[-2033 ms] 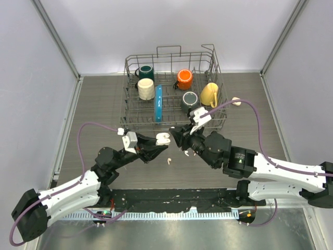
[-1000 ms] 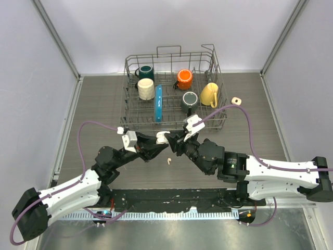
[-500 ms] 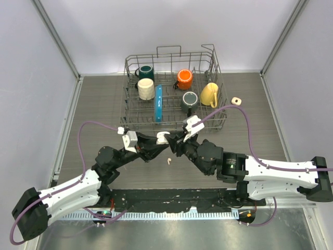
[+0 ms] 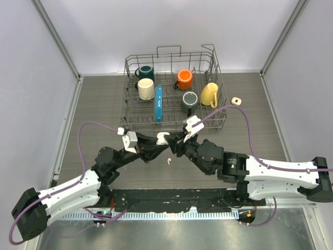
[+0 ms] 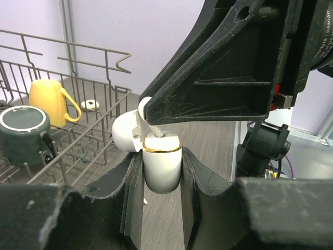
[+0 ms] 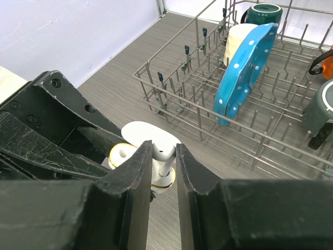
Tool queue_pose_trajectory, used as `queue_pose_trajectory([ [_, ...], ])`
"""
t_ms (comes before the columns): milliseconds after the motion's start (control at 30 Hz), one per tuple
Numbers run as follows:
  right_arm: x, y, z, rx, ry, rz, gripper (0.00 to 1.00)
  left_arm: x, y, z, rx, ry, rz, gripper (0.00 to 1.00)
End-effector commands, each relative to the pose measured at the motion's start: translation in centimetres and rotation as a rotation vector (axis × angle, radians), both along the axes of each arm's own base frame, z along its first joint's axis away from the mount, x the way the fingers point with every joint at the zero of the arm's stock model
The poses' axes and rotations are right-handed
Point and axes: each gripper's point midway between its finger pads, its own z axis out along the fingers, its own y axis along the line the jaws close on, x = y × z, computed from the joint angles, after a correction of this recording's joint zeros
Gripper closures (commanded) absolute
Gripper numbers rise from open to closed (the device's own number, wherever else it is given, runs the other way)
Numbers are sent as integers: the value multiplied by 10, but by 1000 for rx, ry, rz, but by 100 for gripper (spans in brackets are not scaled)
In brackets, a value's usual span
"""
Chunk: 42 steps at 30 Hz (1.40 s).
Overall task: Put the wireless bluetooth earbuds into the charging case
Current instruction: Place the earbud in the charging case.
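A grey wood-grain surface (image 4: 104,104) carries a wire dish rack (image 4: 125,94) at its 12 o'clock end. The left arm (image 4: 67,190) and the right arm (image 4: 276,172) reach in from 6 o'clock and meet near the middle, just on the 6 o'clock side of the rack. In the rack stand a blue dotted plate (image 4: 158,103) on edge, a dark green mug (image 4: 145,72), a cream mug (image 4: 146,89), an orange mug (image 4: 184,79), a grey mug (image 4: 190,99) and a yellow mug (image 4: 208,94). The left pincer (image 5: 162,156) is pinching the white charging case (image 5: 162,169) by its body, upright, gold rim up, with the lid swung open toward 9 o'clock in the left wrist view. The right pincer (image 6: 164,147) reaches in to it from 2 o'clock in that view, pressed onto a white earbud (image 6: 162,151). The earbud sits between the fingertips with its stem pointing down into the mouth of the case; how deep it sits cannot be told. A second earbud (image 4: 168,161) lies loose on the surface, just at 6 o'clock of the case and apart from both pincers.
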Motion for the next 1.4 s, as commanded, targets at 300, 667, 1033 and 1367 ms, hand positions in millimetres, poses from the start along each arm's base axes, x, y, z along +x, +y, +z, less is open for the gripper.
queue_pose_trajectory([
  [300, -11, 6, -2, -14, 26, 64, 99, 9, 18, 37, -115, -93, 106, 100],
  [667, -10, 7, -1, -2, 33, 54, 99, 13, 23, 40, -135, -102, 146, 100],
  [1033, -11, 11, -3, -10, 39, 62, 99, 16, 24, 42, -144, -109, 161, 100],
  [1367, -7, 13, -1, -8, 44, 37, 89, 11, 20, 41, -137, -117, 127, 100],
])
